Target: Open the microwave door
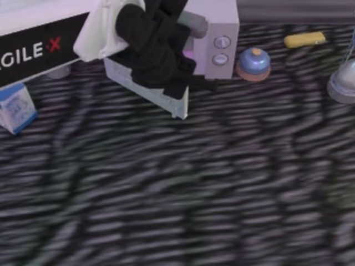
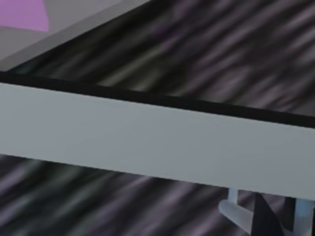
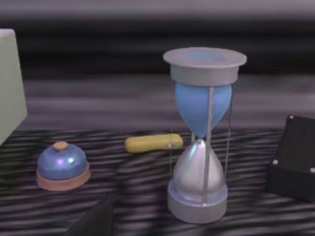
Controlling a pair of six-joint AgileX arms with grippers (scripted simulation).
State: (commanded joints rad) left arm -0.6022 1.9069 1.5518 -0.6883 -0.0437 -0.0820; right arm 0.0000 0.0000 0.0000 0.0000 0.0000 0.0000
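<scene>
With the large pale grey-white microwave (image 1: 213, 25) at the tabletop's far edge and its flat pale grey door (image 1: 145, 88) already swung partway out, the left end effector (image 1: 180, 83), grip state indiscernible, should follow the hinge's arc, not pull straight.

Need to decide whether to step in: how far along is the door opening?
Done: the microwave door has swung well clear of the microwave, angled out over the table. In hand: the left gripper sits at the door's free edge; the left wrist view shows that door edge close up. Left: perhaps a final bit of swing. The right arm is out of the top view.
</scene>
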